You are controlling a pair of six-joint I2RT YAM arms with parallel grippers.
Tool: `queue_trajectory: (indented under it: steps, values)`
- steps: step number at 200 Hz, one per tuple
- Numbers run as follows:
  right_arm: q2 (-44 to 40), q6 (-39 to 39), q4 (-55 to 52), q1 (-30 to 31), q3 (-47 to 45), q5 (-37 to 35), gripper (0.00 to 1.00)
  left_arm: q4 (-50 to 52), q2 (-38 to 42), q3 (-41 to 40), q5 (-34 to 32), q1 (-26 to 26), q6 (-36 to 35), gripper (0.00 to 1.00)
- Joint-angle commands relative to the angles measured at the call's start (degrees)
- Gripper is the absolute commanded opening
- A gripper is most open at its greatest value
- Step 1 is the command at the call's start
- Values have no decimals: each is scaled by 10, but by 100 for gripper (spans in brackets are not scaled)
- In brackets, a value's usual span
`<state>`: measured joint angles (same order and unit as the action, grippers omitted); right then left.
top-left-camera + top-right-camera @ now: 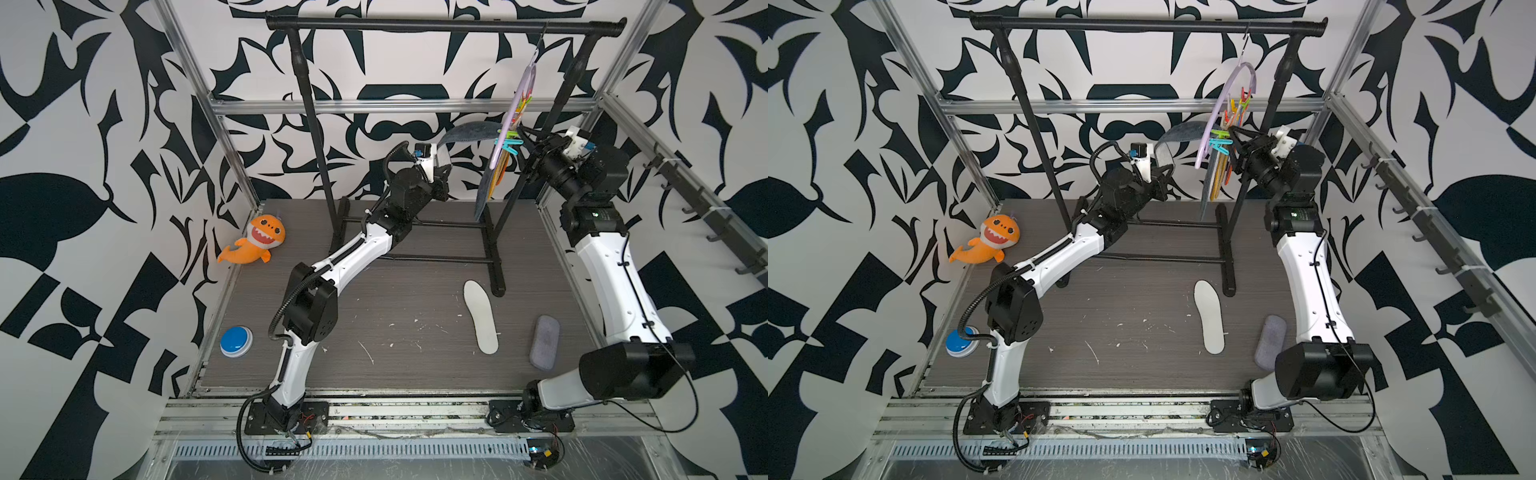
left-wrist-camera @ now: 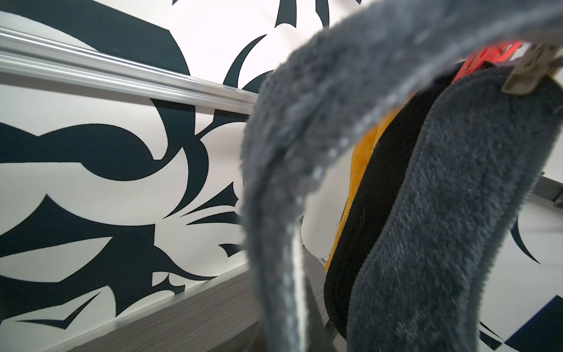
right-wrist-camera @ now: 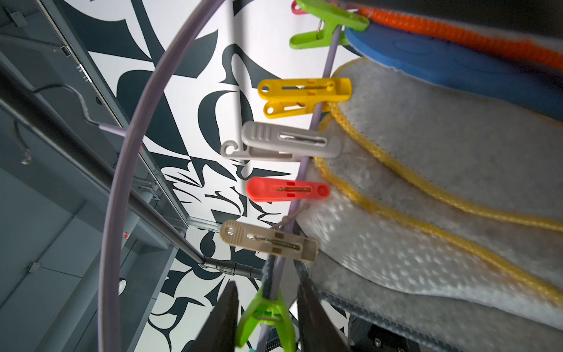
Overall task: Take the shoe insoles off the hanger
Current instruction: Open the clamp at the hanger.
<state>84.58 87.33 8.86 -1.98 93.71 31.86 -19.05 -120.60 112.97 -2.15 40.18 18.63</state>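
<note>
- Right wrist view — the right jaws stand spread either side of a green peg [image 3: 265, 311] on the lilac hanger [image 3: 122, 183], not clearly squeezing it.
- Across from them the left jaws are pressed together on a fuzzy dark grey-blue insole [image 1: 471, 131], which arcs over to the hanger.
- That hanger hangs from the black rail [image 1: 415, 25] — other insoles [image 3: 426, 152] are pegged to it.
- One white insole [image 1: 481, 316] lies on the surface [image 1: 374, 365].
</note>
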Motion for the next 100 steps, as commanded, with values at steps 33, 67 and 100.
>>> queue_trajectory:
  steps: [33, 67, 100]
  values:
    - [-6, 7, 32, 7, 26, 0, 31, -24, 17, -23, -6, -1, -1, 0]
    - [-1, 11, 37, 10, 25, 0, 30, -42, 29, -54, -16, -2, 2, 0]
    - [2, 12, 39, 13, 30, 0, 29, -61, 41, -87, -27, -4, 9, 0]
